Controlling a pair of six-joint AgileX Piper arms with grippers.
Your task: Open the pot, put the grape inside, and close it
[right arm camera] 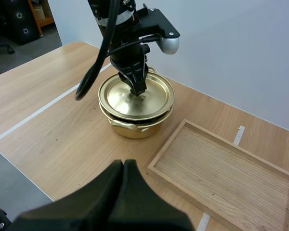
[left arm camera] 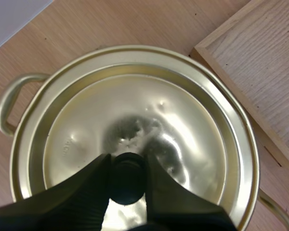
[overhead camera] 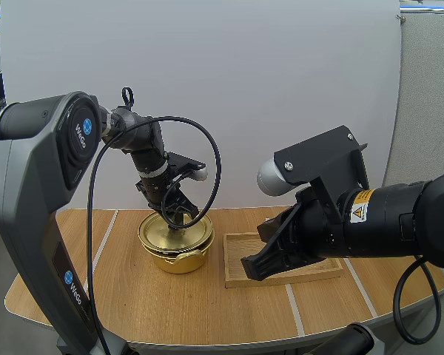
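Left wrist view: lid knob (left arm camera: 127, 188) within end effector (left arm camera: 126, 162)

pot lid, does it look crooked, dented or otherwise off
It looks crooked. The lid sits tilted and off-centre on the pot, with the left gripper pinching its knob. The wooden tray lies flat beside the pot, apart from it.

A shallow wooden tray (overhead camera: 234, 255) lies flat on the light wooden table (overhead camera: 133, 296), right of centre in the lower half of the high view. Pale stripes (overhead camera: 294, 309) cross the tabletop front to back. A white wall (overhead camera: 281, 74) stands behind.
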